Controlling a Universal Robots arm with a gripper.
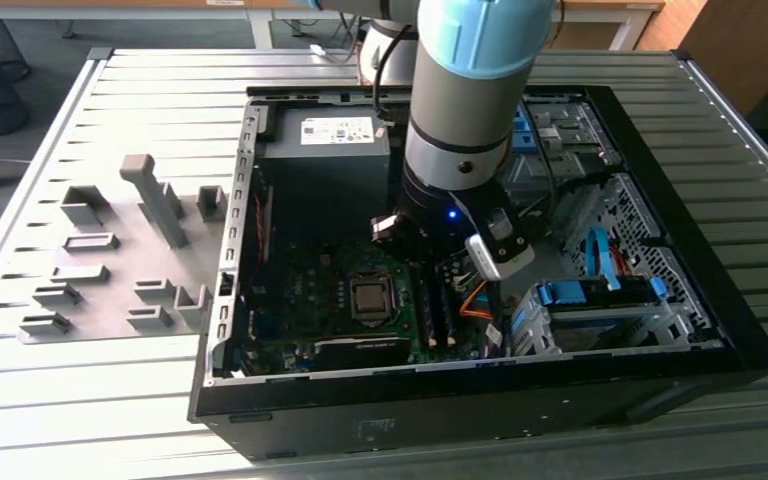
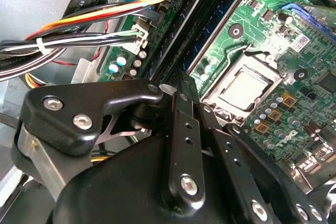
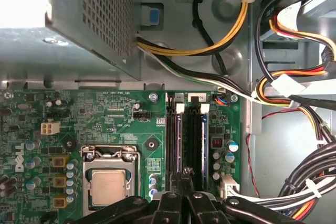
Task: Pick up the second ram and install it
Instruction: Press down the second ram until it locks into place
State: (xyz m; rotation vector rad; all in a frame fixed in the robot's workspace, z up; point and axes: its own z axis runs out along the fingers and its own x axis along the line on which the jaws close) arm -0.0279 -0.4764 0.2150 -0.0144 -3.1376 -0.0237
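One arm reaches down into the open computer case (image 1: 744, 345) in the exterior view, your claw (image 1: 427, 262) low over the motherboard (image 1: 307, 290), with grey holder blocks (image 1: 104, 270) well off toward that view's left. In the second wrist view, your claw (image 2: 182, 90) has its fingers (image 2: 184, 129) drawn together over the slots; whether they pinch anything, you cannot tell. In the first wrist view, the second ram (image 3: 189, 135) stands seated just ahead of your claw (image 3: 185, 174), the processor socket (image 3: 107, 182) beside it.

The second ram (image 3: 174, 140) is a long, thin, dark strip standing on edge in a motherboard memory slot. It lies beside a parallel slot, near the processor socket, in the first wrist view
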